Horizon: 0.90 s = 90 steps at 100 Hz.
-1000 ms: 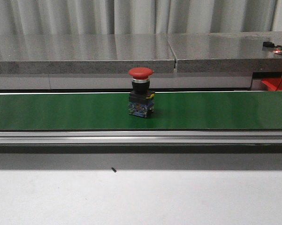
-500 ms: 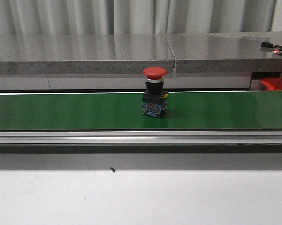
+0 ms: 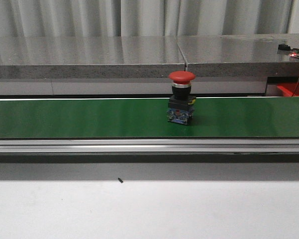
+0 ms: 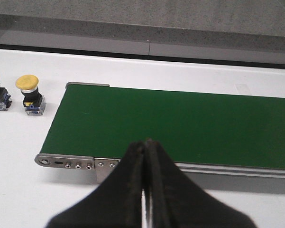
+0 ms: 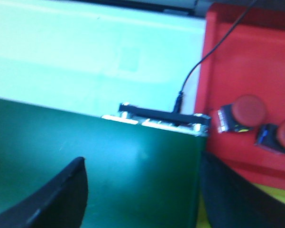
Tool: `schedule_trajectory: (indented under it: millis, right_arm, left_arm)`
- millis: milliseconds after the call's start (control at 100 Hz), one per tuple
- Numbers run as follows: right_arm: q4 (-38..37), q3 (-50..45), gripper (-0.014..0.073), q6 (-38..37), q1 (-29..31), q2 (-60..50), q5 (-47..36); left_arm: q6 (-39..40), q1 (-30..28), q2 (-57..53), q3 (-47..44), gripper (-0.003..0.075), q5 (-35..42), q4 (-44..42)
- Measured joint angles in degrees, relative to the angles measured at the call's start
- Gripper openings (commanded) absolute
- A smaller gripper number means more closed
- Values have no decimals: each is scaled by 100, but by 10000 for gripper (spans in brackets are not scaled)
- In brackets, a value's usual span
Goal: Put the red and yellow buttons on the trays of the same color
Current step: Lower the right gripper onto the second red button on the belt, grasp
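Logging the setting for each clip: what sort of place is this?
Probably a lab or workshop mock-up of a sorting line: a green conveyor belt carries a red push-button, a red tray sits at the belt's end, and yellow buttons stand on a white table.

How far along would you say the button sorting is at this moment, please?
Done: two red buttons lie on the red tray. In hand: nothing; the left claw is shut and empty, the right claw open. Left: the red button on the green belt, and two yellow buttons beside the belt's end.
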<state>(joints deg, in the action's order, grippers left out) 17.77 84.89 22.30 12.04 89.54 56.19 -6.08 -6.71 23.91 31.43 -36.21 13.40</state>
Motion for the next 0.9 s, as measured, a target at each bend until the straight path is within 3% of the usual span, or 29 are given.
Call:
schedule_trajectory:
  millis: [260,510,900]
  right_arm:
    - [-216,-1219,506,14,-1228,-612,2]
    - [-560,-1504,506,14,-2339,-596,-175]
    - [-651,-1239,506,14,-3043,252,-612]
  left_arm:
    - [0,0,0,0,-20,0,0]
    - [0,0,0,0,-20,0,9]
    - [0,0,0,0,-20,0,9]
